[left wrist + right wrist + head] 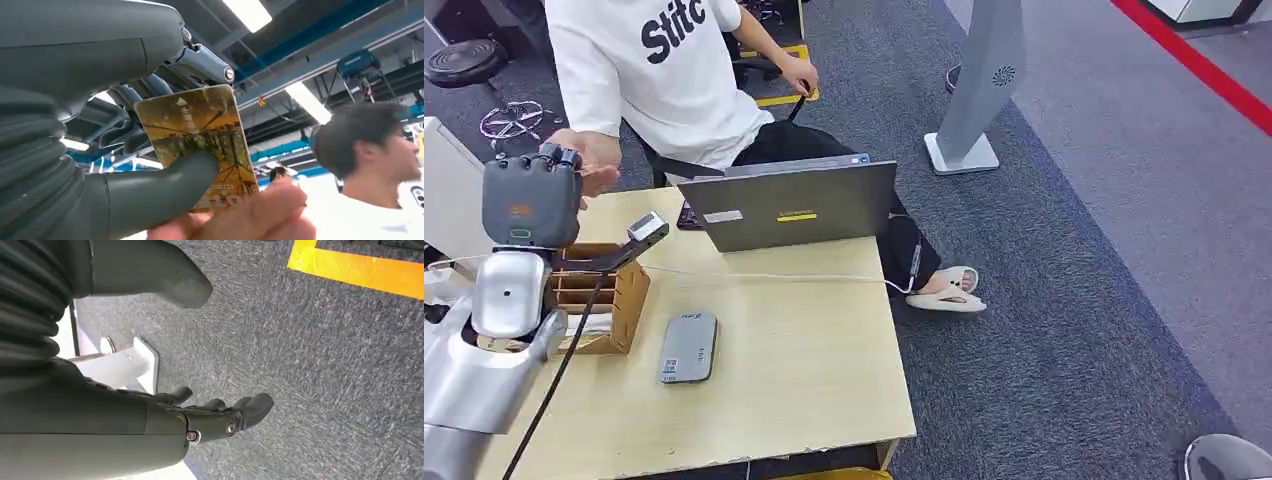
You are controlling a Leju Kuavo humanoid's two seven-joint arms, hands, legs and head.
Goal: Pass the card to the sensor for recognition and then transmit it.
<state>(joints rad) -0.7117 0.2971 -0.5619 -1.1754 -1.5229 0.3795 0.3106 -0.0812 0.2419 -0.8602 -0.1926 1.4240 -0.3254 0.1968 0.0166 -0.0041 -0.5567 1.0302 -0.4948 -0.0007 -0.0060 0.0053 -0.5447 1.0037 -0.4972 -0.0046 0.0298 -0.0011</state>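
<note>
While the left hand is raised: one card is pinched between its thumb and darker fingers.
Cards: one, yellow-brown with an autumn-tree print and a white arrow near one short end.
Card position: in the left hand, lifted above the counter's far left corner, at the seated person's outstretched hand.
Card axis: in the left wrist view the long axis runs out from the thumb, the arrow end farthest from the person's fingers; the face with the print looks toward the wrist camera.
Contact: the person's fingers touch the card's other short end and cover part of it.
Left hand in head view: one grey hand, its back toward the camera, near the person's palm.
Right hand: one, hanging over grey carpet, fingers apart and lightly curved, nothing in it.
Sensors: one flat grey card reader lying on the counter, well apart from the card.
Laptops: one, open, its lid's back toward the robot.
Boxes: one wooden compartment box on the counter's left side, just beside the card reader.
People: one, in a white shirt, seated behind the counter, and at least one more in the background.
Cables: one white cable running across the counter below the laptop.
</note>
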